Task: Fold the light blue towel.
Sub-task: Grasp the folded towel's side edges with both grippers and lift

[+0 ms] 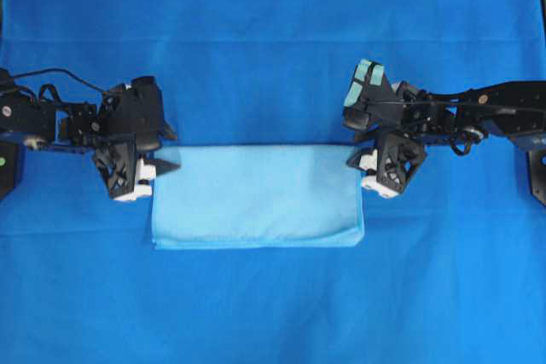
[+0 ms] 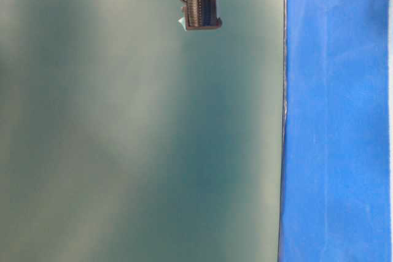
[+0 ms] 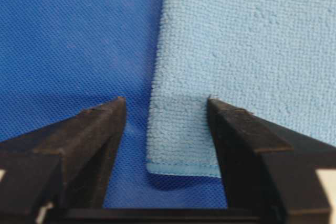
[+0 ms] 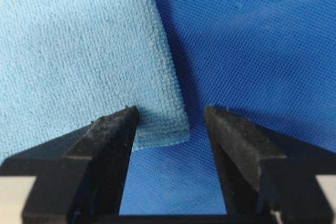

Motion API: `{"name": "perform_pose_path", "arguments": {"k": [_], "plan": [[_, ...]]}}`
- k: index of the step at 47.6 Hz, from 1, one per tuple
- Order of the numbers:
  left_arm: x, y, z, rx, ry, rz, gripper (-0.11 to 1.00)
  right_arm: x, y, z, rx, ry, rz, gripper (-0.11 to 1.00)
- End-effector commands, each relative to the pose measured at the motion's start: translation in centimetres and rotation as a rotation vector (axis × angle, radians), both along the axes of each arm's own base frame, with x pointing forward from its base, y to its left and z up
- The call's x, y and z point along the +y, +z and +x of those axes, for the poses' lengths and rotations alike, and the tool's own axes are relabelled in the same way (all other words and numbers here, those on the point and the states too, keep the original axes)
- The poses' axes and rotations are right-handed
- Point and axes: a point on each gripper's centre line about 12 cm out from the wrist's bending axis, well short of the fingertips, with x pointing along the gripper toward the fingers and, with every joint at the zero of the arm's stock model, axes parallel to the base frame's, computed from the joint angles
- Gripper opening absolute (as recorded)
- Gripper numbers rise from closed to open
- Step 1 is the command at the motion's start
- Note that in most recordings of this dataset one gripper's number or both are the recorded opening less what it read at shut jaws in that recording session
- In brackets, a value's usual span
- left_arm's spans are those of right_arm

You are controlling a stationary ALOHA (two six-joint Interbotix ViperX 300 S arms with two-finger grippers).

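Deep royal-blue table cloth (image 1: 273,40) covers the whole desk; one piece, lying flat, serving as the work surface.

Item: the light blue towel (image 1: 256,198). Count: one. It lies between the two hands as a wide rectangle, which suggests one fold is already in place, with the doubled edge on the side away from the arms' wrists in the overhead view. Its short left edge sits just beside the left hand, its short right edge just beside the right hand.

Item: left hand (image 1: 158,168). Count: one. Its two fingers (image 3: 94,129) stand apart, straddling the towel's far left corner: one finger over bare table cloth, the other over the towel. Nothing is clamped; the corner lies flat in the gap. The placement appears chosen so that closing would pinch that corner.

Item: right hand (image 1: 363,172). Count: one. Its fingers (image 4: 105,140) are spread wide over the towel's far right corner, one over the towel, the other over table cloth. Nothing is held.

Judgement: both hands are set at matching corners of the same long edge, likely so the two corners can be lifted together and the towel folded evenly.

Table-level view: shows only arm parts along the top, against a plain greenish backdrop and a strip of table cloth; the towel is not visible there.
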Motion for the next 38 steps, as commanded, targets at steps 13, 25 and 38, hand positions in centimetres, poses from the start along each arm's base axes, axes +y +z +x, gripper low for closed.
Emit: {"name": "perform_pose_path", "arguments": {"k": [13, 25, 38], "plan": [[-0.8, 0.1, 0.0, 0.02, -0.025, -0.005, 0.06, 0.4, 0.6, 0.3, -0.022, 0.022, -0.01, 0.08], [-0.9, 1.2, 0.4, 0.005, -0.035, -0.001, 0.02, 0.4, 1.5, 0.5, -0.047, 0.024, -0.01, 0.02], [-1.0, 6.3, 1.3, -0.01, -0.037, -0.008, 0.02, 0.8, 6.8, 0.1, -0.134, 0.041, 0.002, 0.02]]}}
